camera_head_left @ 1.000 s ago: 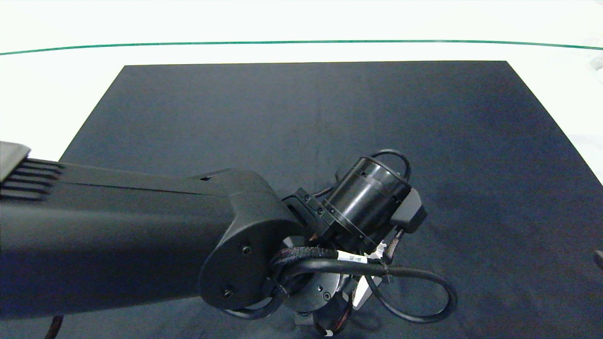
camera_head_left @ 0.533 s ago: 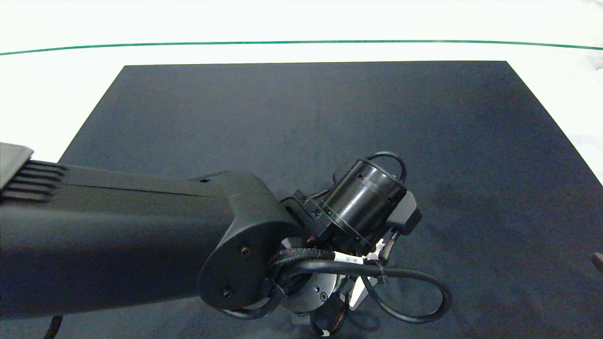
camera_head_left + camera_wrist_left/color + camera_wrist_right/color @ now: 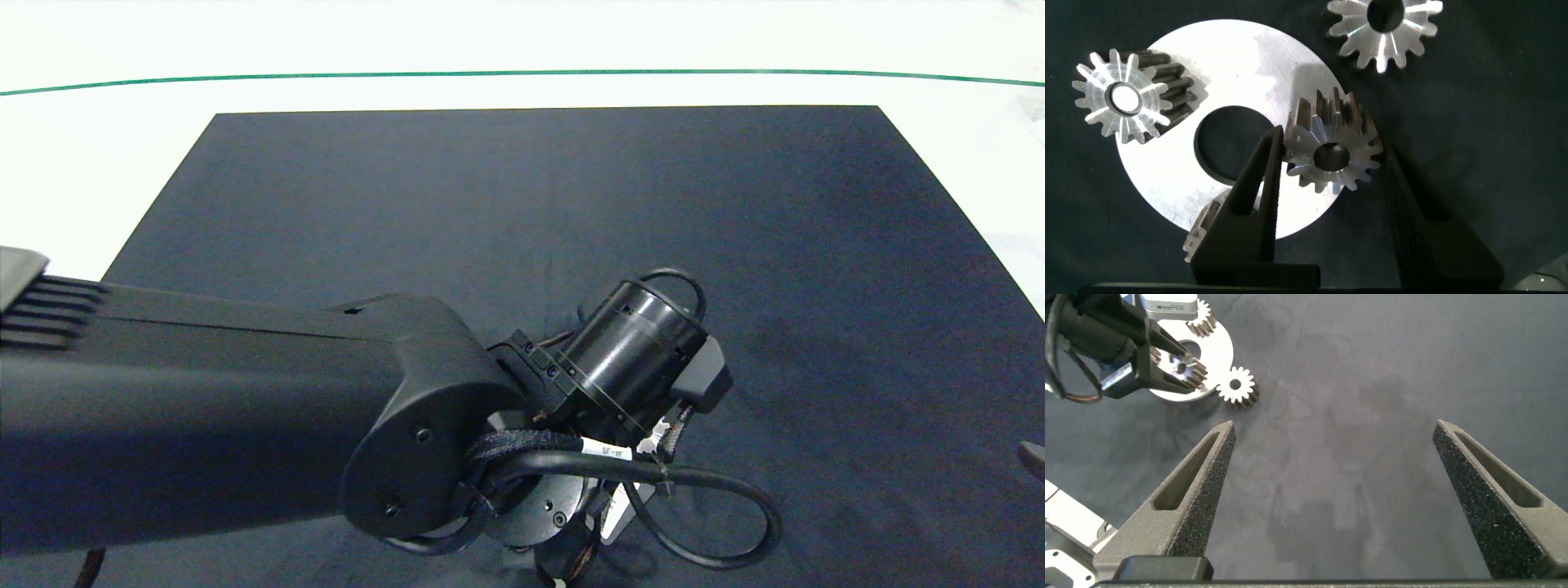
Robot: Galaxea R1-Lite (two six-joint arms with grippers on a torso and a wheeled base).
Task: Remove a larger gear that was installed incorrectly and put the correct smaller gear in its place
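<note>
Left arm reaches in across the black mat [image 3: 522, 204]; its wrist blocks my overhead view of the work, so I am reading from the wrist cameras.

- Landmark: the silver disc [image 3: 1241, 73], flat on the mat, with a round hole in the middle.
- Left gripper [image 3: 1331, 163]: closed to about the width of a gear, on the smaller gear [image 3: 1331, 155] at the disc's rim. One finger [image 3: 1259, 184] presses on the teeth. The other sits tight against the opposite side, dark on dark, so I judge contact there rather than see it.
- The gear throws a broad shadow onto the disc. I read that as held slightly above the plate, ready to go down onto its seat.
- The larger gear [image 3: 1384, 33] lies flat on the mat just off the disc, so the removal half looks done.
- A second small gear [image 3: 1123, 98] stands at the disc's edge, and a third [image 3: 1200, 233] shows partly behind the gripping finger.
- Right gripper [image 3: 1331, 429]: spread wide, holding nothing, hanging over bare mat well away from the disc. I judge it parked there to keep the left arm's workspace free.
</note>
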